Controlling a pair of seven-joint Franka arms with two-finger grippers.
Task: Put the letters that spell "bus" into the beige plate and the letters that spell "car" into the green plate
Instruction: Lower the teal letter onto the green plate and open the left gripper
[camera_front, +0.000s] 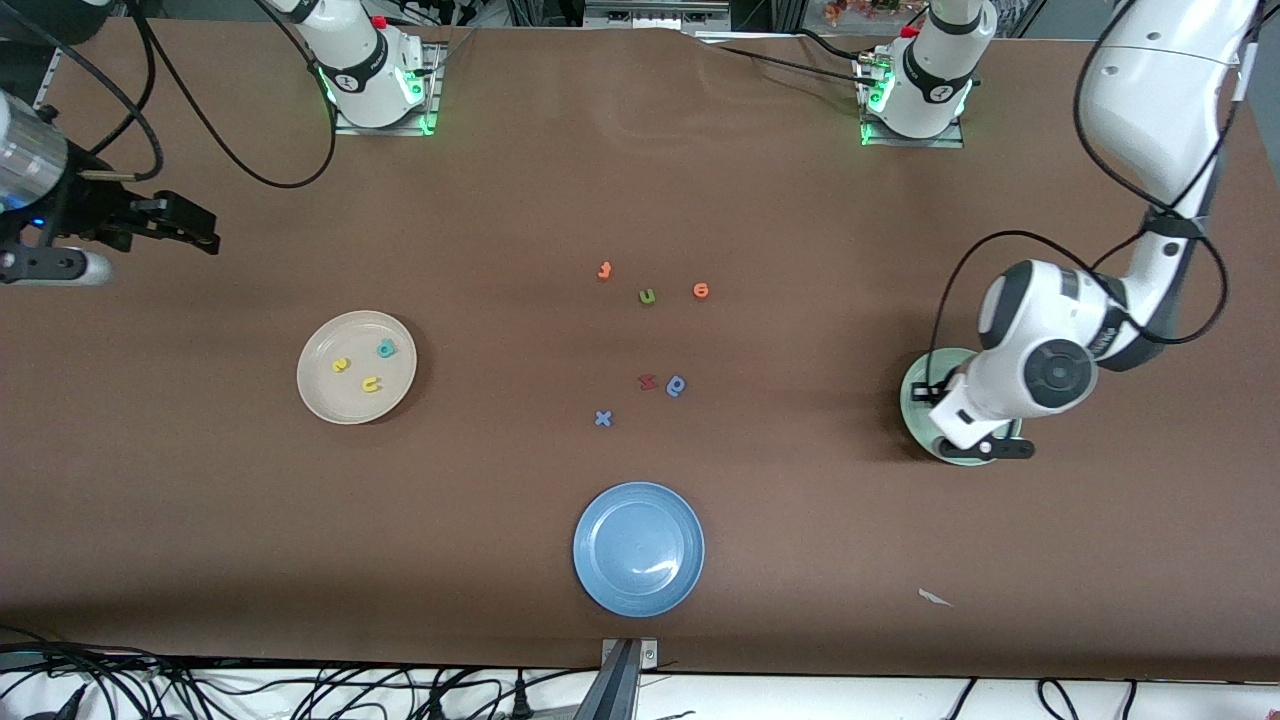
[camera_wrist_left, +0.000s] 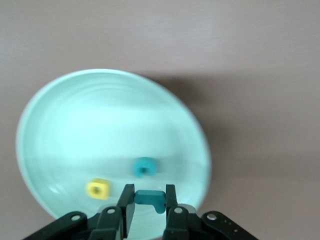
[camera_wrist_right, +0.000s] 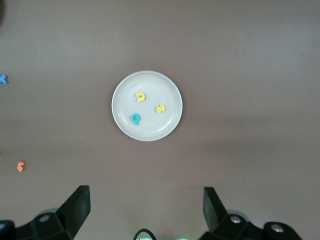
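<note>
The left hand (camera_wrist_left: 150, 202) hangs low over the round pale mint-green plate (camera_wrist_left: 65, 120), its two dark fingers (camera_wrist_left: 126, 200) pinching a small teal foam "r" (camera_wrist_left: 151, 198) between them. In that glossy plate, close by the hand, lie a teal foam "c" (camera_wrist_left: 144, 166) and a yellow foam "a" (camera_wrist_left: 97, 188).

The right hand (camera_wrist_right: 145, 207) waits, fingers spread wide, high over the brown matte surface (camera_front: 800, 560) toward the right arm's end. Well apart from the green plate, at that end, a round cream-beige plate (camera_front: 318, 398) holds a teal "b" (camera_front: 386, 348), a yellow "u" (camera_front: 371, 384) and a yellow "s" (camera_front: 341, 365).
</note>
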